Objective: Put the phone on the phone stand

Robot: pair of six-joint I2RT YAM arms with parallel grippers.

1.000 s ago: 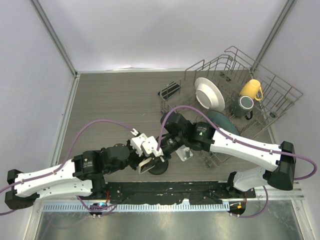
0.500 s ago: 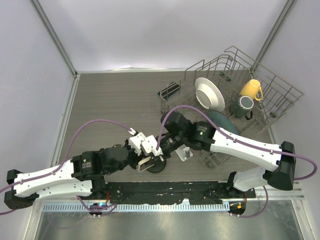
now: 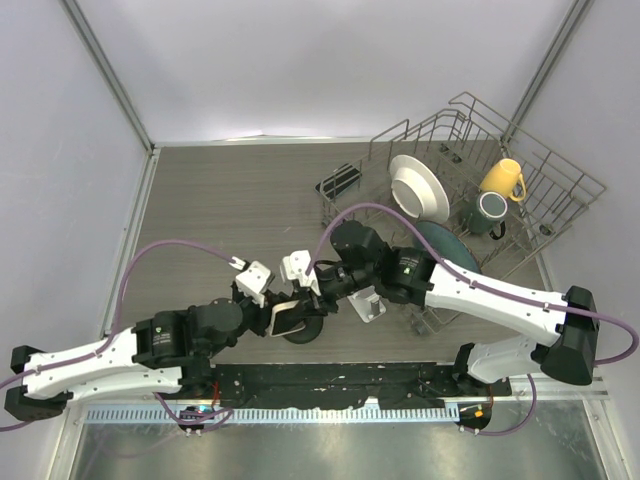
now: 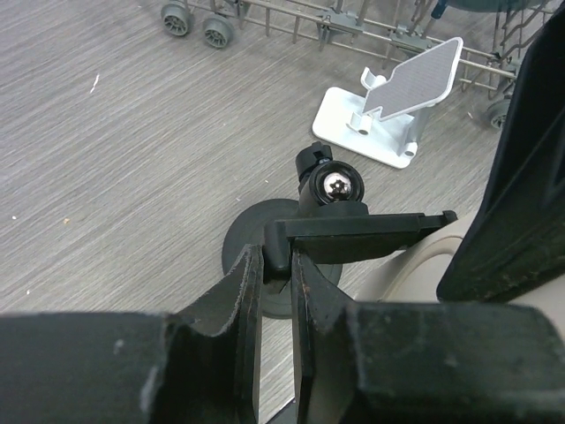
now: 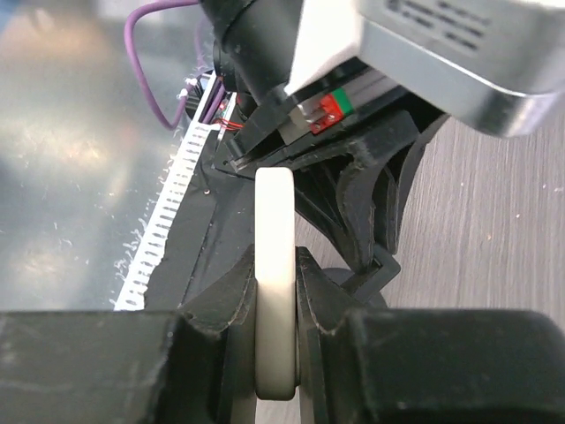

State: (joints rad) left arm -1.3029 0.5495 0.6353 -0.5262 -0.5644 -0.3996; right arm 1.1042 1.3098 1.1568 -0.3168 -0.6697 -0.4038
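Pinching the cradle bar of the black phone stand (image 4: 328,208), the left gripper (image 4: 276,265) is clamping it tight, while the right gripper (image 5: 275,265) is squeezing the cream-edged phone (image 5: 274,221) on its edge, holding it against that cradle over the round base, near a white stand (image 4: 388,106) on the table (image 3: 230,200).

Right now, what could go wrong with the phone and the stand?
1. The right gripper pinches the phone only by its thin edge, so it might twist or slip out.
2. The left gripper clamps the black stand by its holder. Both grippers are crowded close there, so they might bump.
3. A hard push might tip the stand on its round base.
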